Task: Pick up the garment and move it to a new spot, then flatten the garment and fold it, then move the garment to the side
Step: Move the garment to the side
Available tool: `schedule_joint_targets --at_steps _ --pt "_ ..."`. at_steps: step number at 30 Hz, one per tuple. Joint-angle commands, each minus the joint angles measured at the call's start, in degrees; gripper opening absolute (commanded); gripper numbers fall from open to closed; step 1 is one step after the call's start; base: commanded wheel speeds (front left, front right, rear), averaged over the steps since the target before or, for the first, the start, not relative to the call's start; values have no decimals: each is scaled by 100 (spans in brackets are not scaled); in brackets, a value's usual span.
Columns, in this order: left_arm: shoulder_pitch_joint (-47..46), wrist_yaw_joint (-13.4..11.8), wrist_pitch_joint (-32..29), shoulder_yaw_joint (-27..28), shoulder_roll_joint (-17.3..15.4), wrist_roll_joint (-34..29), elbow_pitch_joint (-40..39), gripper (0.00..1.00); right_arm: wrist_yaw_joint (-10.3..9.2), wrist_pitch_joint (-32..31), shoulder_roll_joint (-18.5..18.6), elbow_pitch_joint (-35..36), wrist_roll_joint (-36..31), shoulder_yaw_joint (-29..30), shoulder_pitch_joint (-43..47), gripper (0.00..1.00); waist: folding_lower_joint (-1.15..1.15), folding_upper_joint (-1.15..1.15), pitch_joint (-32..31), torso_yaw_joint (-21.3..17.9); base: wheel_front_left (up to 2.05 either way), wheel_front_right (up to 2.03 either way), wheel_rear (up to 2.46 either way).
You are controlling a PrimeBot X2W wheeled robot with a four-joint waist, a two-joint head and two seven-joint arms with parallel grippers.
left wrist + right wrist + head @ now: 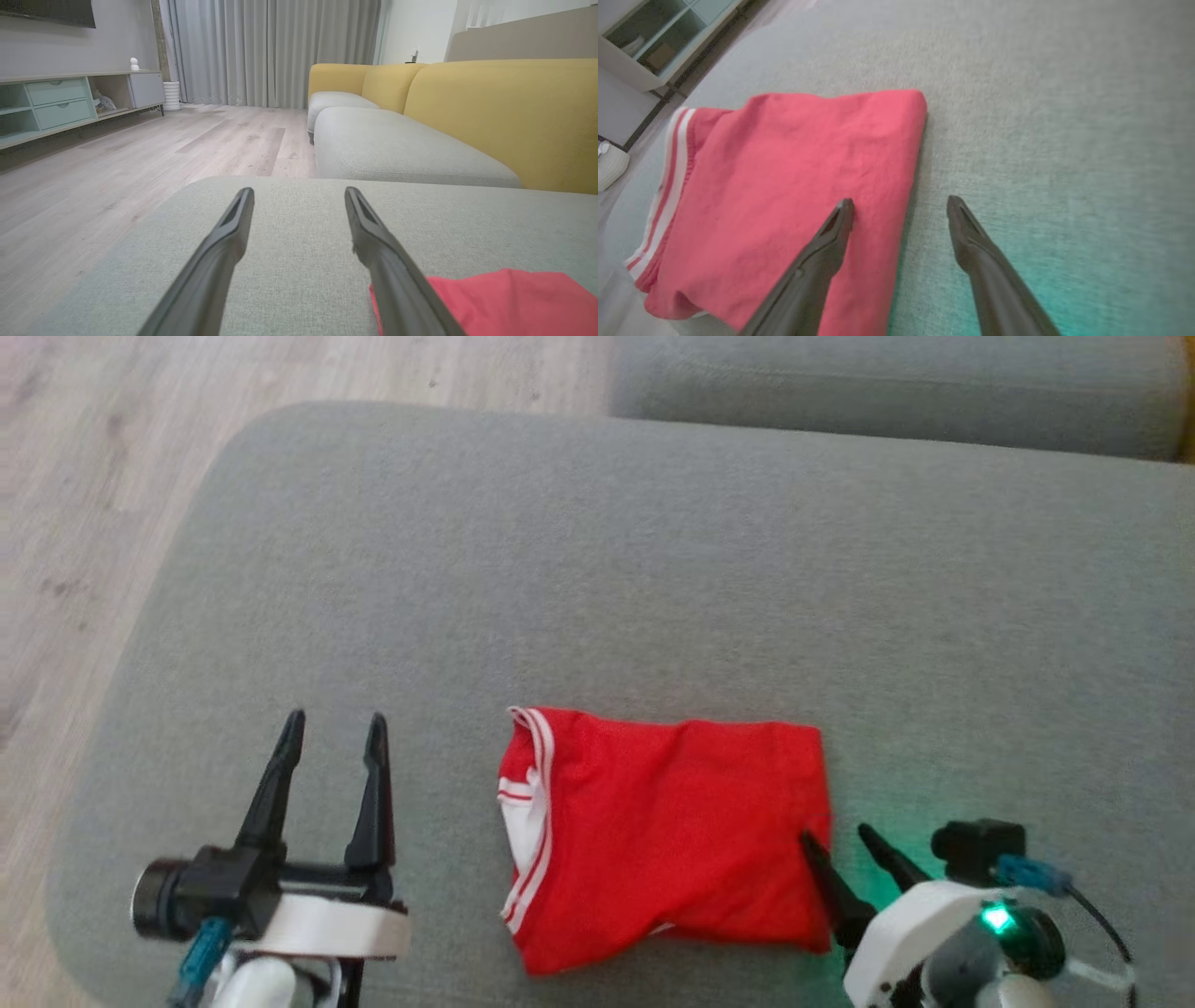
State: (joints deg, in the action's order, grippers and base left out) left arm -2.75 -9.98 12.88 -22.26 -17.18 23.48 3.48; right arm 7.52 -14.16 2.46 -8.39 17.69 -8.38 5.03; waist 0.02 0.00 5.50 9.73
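Near the front edge of the grey cushion (653,569), the red garment (667,831) lay folded. Left gripper (335,716) jaws apart, clear of the cloth; right gripper (833,832) jaws apart, straddling its right edge. Judged: fold done, sideways move pending.

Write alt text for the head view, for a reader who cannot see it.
A folded red garment with white stripes lies on a grey cushion. The open right gripper straddles its right edge; the open left gripper is apart, to its left.
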Motion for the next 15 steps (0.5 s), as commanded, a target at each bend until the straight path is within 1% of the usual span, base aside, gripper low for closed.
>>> schedule_joint_targets --at_steps 1,4,7,8,9,10,12,15 --pt "-368 41 96 205 -35 -76 -138 100 -3 -40 42 -25 95 -171 -326 100 -2 0 158 186 0 0 0" --pt "-470 112 167 211 53 -138 -116 100 -3 -302 42 -511 225 -208 -481 100 -2 0 187 305 0 0 0" --pt "-501 166 197 248 125 -203 -94 100 -3 -602 42 -772 350 -305 -567 100 -2 0 193 362 0 0 0" --pt "-499 181 202 265 144 -224 -88 100 -3 -693 42 -811 357 -333 -590 96 -2 0 195 370 0 0 0" --pt "-494 196 205 285 164 -243 -84 100 -3 -763 42 -820 398 -355 -606 34 -2 0 196 373 0 0 0" --pt "-489 211 207 315 186 -263 -95 100 -3 -771 42 -783 390 -375 -633 0 -2 0 199 369 0 0 0" --pt "-454 230 209 396 230 -304 -129 100 -3 -723 51 -668 323 -394 -679 0 -2 0 193 321 0 0 0" --pt "-373 272 210 503 288 -357 -164 100 -3 -594 147 -389 95 -446 -743 0 -2 0 201 147 0 0 0"
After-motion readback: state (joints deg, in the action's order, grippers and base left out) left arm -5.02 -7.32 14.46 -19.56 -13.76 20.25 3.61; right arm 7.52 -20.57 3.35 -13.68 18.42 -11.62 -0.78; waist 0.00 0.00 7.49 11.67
